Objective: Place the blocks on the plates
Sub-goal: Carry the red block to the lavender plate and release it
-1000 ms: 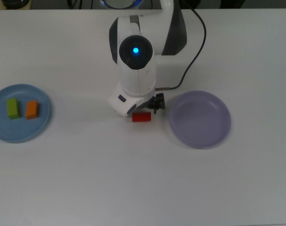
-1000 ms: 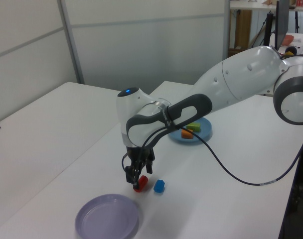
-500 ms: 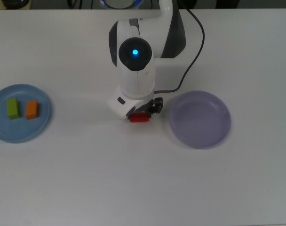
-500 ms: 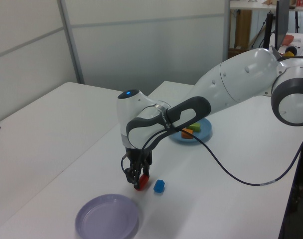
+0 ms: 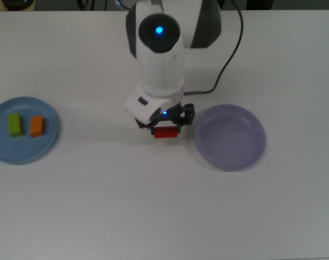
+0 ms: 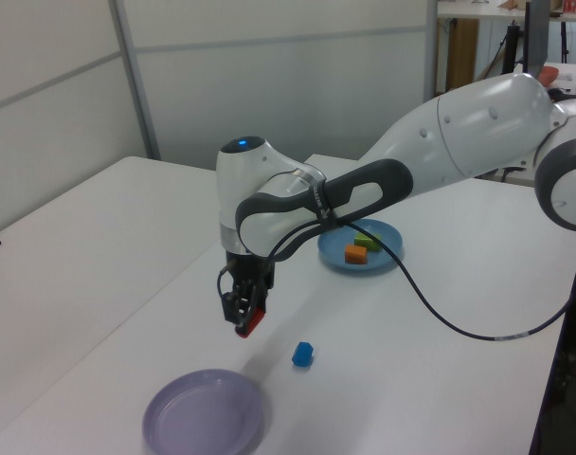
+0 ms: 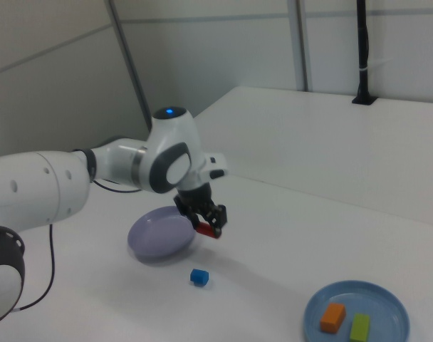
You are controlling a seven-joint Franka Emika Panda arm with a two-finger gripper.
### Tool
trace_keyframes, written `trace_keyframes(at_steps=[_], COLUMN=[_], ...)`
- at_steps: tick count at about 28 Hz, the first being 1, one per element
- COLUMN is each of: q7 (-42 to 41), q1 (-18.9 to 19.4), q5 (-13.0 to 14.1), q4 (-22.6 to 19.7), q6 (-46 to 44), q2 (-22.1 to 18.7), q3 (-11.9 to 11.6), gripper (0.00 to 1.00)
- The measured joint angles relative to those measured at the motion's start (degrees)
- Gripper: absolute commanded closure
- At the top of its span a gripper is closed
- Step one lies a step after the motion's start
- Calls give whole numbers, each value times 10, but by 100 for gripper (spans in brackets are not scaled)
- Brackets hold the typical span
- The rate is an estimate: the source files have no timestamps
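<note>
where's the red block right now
The red block is held in the gripper, lifted off the table. In the left view it hangs above and to the left of the blue cube, behind the lavender plate.

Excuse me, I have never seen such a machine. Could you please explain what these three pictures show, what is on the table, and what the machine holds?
The white machine is a robot arm with a two-finger gripper at its end. All three pictures show the same moment: the top view looks straight down, and the left view and right view look from two sides.

On the white table are two plates. The blue plate carries a green block and an orange block. The purple plate has nothing on it. A small blue cube lies on the table between the plates.

The gripper is shut on a red block and holds it above the table, close to the purple plate.
</note>
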Motion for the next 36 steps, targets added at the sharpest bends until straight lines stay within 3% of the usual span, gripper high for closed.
trace_keyframes(at_steps=[7,13,19,26,27,29,31,32,36], q7=[37,78,125,131,131,131,131,131,131], q1=[48,89,99,99,100,103,105,107,109], q5=[-4,-34,-86,-96,-96,-96,-96,-96,-96], q4=[1,0,-1,-1,-1,-1,-1,-1,0], q6=[10,82,143,156,161,171,173,174,174], q2=[-2,15,49,68,69,71,71,71,71], q3=[18,18,18,18,18,18,18,18,18], gripper=[97,97,87,81,78,47,10,0,0])
